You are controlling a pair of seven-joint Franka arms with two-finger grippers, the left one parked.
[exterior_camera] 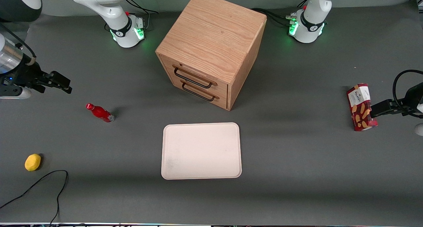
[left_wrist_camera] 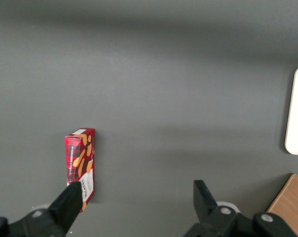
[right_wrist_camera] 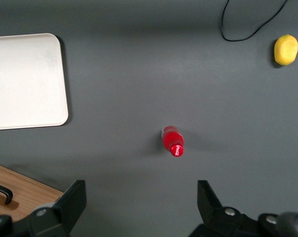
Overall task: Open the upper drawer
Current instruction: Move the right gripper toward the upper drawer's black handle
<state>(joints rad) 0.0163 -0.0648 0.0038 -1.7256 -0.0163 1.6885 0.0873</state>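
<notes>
A lemon (exterior_camera: 32, 162) lay nearest the front camera on the grey surface (exterior_camera: 297, 174), well apart from the hand (exterior_camera: 64, 83). Farther in lay a pale tray (exterior_camera: 201, 150), and a red bottle (exterior_camera: 99, 113) lay near the hand, slightly closer to the camera than it. The hand hovered above the surface at the working arm's end, fingers (right_wrist_camera: 70, 202) spread and holding nothing. Nothing stood between it and the cabinet (exterior_camera: 211, 38). The upper drawer (exterior_camera: 195, 75) sat shut above the lower drawer (exterior_camera: 201, 93), well apart from the hand. A biscuit box (exterior_camera: 360, 106) lay toward the parked arm's end.
</notes>
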